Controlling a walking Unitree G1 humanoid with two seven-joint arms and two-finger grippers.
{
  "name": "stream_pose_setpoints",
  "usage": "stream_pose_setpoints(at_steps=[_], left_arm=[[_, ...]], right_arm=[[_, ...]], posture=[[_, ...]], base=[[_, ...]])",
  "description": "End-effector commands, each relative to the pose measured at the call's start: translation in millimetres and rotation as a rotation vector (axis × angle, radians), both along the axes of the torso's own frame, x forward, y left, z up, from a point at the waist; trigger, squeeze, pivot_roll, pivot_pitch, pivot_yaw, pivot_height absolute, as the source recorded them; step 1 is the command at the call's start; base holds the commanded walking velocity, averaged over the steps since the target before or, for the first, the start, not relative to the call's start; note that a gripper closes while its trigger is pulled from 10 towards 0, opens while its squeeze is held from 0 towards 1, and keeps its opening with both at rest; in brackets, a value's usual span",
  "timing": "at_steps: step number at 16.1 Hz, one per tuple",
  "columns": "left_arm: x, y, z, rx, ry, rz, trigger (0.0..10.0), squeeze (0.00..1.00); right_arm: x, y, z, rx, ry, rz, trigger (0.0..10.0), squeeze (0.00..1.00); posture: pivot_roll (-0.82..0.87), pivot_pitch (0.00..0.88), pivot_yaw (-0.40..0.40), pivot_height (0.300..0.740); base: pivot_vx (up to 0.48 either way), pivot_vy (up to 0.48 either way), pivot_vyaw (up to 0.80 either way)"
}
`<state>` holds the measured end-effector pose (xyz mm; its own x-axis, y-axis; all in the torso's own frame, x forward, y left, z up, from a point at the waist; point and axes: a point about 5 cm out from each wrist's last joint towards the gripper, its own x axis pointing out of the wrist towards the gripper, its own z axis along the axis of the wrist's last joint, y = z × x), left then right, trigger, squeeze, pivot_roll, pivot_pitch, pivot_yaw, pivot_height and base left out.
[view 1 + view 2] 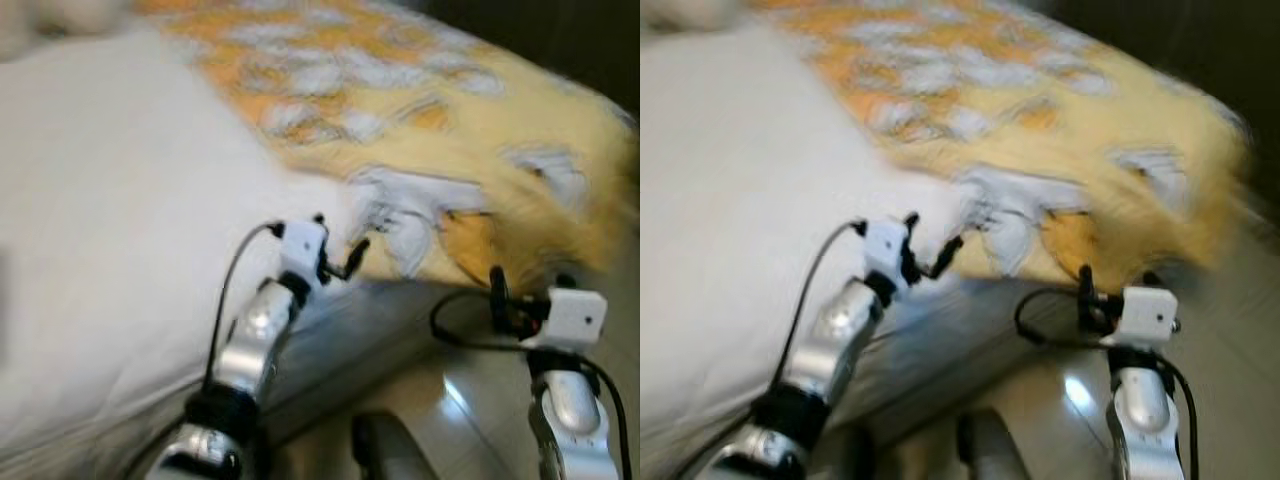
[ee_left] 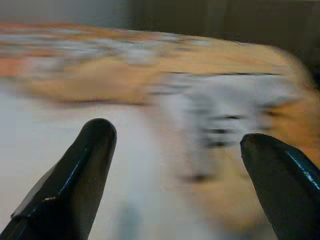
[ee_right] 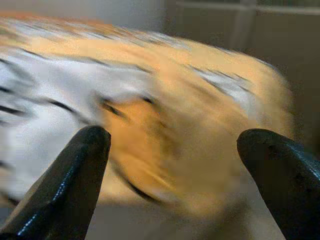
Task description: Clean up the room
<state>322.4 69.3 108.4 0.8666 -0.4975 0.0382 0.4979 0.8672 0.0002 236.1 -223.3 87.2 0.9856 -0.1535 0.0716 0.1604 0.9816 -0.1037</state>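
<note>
Orange-patterned blanket (image 1: pixel 400 90) (one) on bed (image 1: pixel 110 230); left end effector (image 2: pixel 180 150), right end effector (image 3: pixel 172 155) spread wide, empty.

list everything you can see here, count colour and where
blanket: 1, orange-yellow with white patches, spread over the far and right part of the bed, hanging over its corner
bed sheet: 1, white, covering the left part of the bed
floor: 1, pale and glossy, beside the bed
left gripper: 1, black fingers open, over the bed edge near the blanket
right gripper: 1, black fingers open, by the blanket's hanging corner
</note>
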Motion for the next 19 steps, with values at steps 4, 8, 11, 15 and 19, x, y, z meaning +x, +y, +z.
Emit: stream_pose_setpoints(at_steps=[4, 8, 11, 15, 19], left_arm=[[17.2, 12.3, -21, 0.079, 0.169, 0.072, 10.0, 0.00], [26.5, 9.4, -12, 0.049, 0.168, 0.058, 10.0, 0.00], [13.4, 5.5, -19, 0.019, 0.140, -0.002, 10.0, 0.00], [-4.1, -4.2, -30, 0.003, 0.148, -0.052, 10.0, 0.00], [2.5, 4.7, -25, -0.004, 0.132, -0.003, 10.0, 0.00]], right_arm=[[-9.8, 14.9, -5, 0.039, 0.030, 0.111, 10.0, 0.00], [-14.9, 8.7, -3, 0.019, 0.043, 0.093, 10.0, 0.00], [-18.8, 9.0, -4, 0.027, 0.046, 0.083, 10.0, 0.00], [-20.7, 11.0, -7, 0.043, 0.058, 0.074, 10.0, 0.00], [-13.6, 8.6, -5, 0.017, 0.052, 0.062, 10.0, 0.00]], posture=[[-0.18, 0.000, 0.013, 0.601], [-0.21, 0.000, 0.036, 0.601], [-0.22, 0.000, 0.053, 0.601], [-0.20, 0.000, 0.056, 0.601], [-0.20, 0.000, 0.047, 0.601]], base=[[0.000, 0.000, 0.00], [0.000, 0.000, 0.00], [0.000, 0.000, -0.79], [0.000, 0.000, -0.79], [0.000, 0.000, -0.39]])
